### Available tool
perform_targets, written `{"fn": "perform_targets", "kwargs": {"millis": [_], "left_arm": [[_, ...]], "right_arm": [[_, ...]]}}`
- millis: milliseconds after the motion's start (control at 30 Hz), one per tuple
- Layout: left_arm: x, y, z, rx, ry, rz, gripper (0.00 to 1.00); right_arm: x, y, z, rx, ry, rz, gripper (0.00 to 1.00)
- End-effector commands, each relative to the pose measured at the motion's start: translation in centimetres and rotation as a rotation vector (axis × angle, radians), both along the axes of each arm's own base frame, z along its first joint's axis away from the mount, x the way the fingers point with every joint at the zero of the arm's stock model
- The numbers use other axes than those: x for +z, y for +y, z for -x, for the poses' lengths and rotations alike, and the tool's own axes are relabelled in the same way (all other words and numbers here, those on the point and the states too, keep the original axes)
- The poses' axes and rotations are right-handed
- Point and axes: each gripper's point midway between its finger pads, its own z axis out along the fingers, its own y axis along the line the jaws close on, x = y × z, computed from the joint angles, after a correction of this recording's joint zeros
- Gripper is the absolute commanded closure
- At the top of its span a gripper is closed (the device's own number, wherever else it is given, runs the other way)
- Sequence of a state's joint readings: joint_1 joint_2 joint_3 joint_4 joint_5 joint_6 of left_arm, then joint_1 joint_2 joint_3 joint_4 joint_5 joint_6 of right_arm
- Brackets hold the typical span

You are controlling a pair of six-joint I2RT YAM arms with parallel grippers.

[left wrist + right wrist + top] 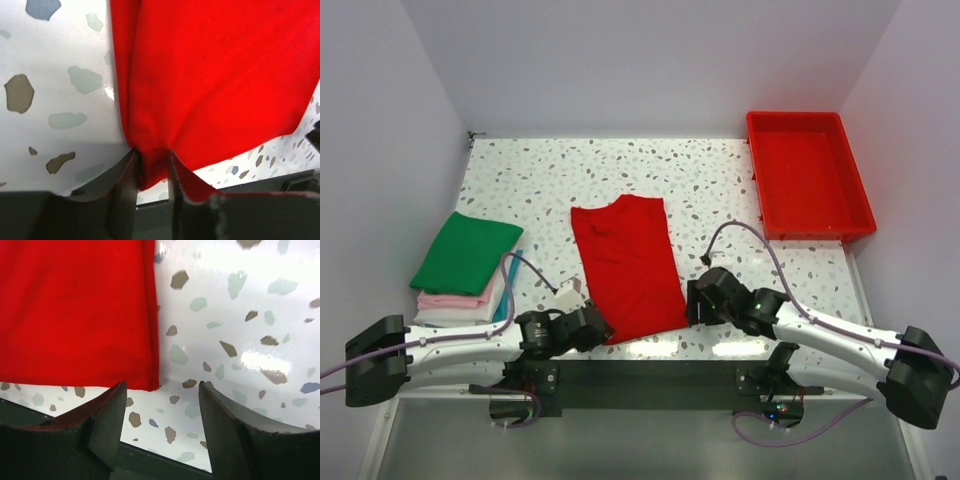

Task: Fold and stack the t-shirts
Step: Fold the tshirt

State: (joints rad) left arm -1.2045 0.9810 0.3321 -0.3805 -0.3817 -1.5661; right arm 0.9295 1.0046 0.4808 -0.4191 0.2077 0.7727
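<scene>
A bright red t-shirt [625, 265] lies folded in a long strip in the middle of the table. My left gripper [600, 328] is partly open at its near left corner; the red cloth [200, 80] is loose between the jaws in the left wrist view. My right gripper [692, 303] is open and empty just right of the shirt's near right corner [150, 382], with its jaws apart over bare table. A stack of folded t-shirts sits at the left, with a green shirt [466, 252] on top, then pale pink [452, 300], white and a teal edge [507, 290].
A rigid red plastic tray [808, 175] stands at the back right, with nothing in it. The table's near edge and a dark rail [650, 375] run just below both grippers. Walls close in the table on three sides.
</scene>
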Motion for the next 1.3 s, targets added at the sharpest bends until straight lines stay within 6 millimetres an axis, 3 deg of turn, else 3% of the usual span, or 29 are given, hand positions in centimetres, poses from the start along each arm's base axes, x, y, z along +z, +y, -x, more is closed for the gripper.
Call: {"fn": "perform_targets", "kwargs": {"millis": [0, 67, 133, 167, 200, 267, 300, 367, 400, 433, 467, 500, 533, 567, 633, 700, 733, 867, 1267], "left_arm": [[0.0, 1.3, 0.3, 0.022, -0.006, -0.005, 0.53], [0.5, 1.9, 0.3, 0.020, -0.021, 0.003, 0.48], [2.5, 2.0, -0.1, 0.025, -0.064, 0.051, 0.46], [3.7, 3.0, -0.5, 0.051, -0.091, 0.019, 0.46], [5.3, 3.4, -0.9, 0.067, -0.121, 0.041, 0.46], [8.3, 5.4, -1.9, 0.127, -0.191, 0.001, 0.46], [9.6, 6.1, -2.3, 0.155, -0.221, 0.007, 0.46], [12.7, 8.2, -3.2, 0.225, -0.293, -0.003, 0.45], [13.8, 8.8, -3.5, 0.249, -0.317, 0.004, 0.45], [15.4, 9.5, -3.6, 0.267, -0.341, 0.013, 0.45], [16.6, 10.3, -4.0, 0.297, -0.378, 0.025, 0.45], [17.5, 10.7, -4.2, 0.313, -0.394, 0.035, 0.45], [18.8, 11.1, -4.3, 0.325, -0.412, 0.057, 0.45], [19.6, 11.5, -4.4, 0.330, -0.437, 0.062, 0.45], [20.6, 11.8, -4.5, 0.332, -0.454, 0.074, 0.45], [20.8, 11.9, -4.5, 0.327, -0.459, 0.073, 0.45], [20.7, 12.0, -4.4, 0.324, -0.457, 0.065, 0.45], [20.3, 12.0, -4.2, 0.317, -0.442, 0.072, 0.45], [19.7, 12.5, -3.8, 0.318, -0.438, 0.096, 0.46]], "right_arm": [[5.5, 0.2, -2.9, -0.021, -0.170, -0.007, 0.36], [8.5, 2.5, -4.7, 0.002, -0.240, -0.069, 0.37], [10.6, 5.1, -6.4, 0.045, -0.304, -0.111, 0.46], [12.9, 7.0, -7.4, 0.071, -0.337, -0.162, 0.48], [11.7, 8.5, -8.4, 0.107, -0.320, -0.121, 0.54], [14.8, 12.3, -10.4, 0.145, -0.376, -0.198, 0.60], [12.4, 14.0, -11.4, 0.175, -0.345, -0.150, 0.61], [13.8, 17.1, -13.3, 0.194, -0.375, -0.182, 0.64], [13.5, 18.3, -13.9, 0.212, -0.372, -0.180, 0.66], [10.5, 19.4, -14.3, 0.227, -0.325, -0.126, 0.67], [11.7, 20.9, -15.3, 0.230, -0.346, -0.143, 0.69], [11.1, 21.6, -15.7, 0.231, -0.342, -0.124, 0.70], [8.5, 22.3, -15.7, 0.243, -0.308, -0.075, 0.70], [9.1, 23.2, -16.3, 0.241, -0.325, -0.081, 0.71], [6.5, 23.9, -16.6, 0.244, -0.303, -0.012, 0.72], [6.2, 24.9, -17.2, 0.246, -0.317, 0.009, 0.73], [5.0, 25.3, -17.4, 0.245, -0.309, 0.044, 0.73], [3.6, 25.6, -18.0, 0.222, -0.328, 0.122, 0.73], [1.5, 25.5, -18.9, 0.197, -0.334, 0.247, 0.74]]}}
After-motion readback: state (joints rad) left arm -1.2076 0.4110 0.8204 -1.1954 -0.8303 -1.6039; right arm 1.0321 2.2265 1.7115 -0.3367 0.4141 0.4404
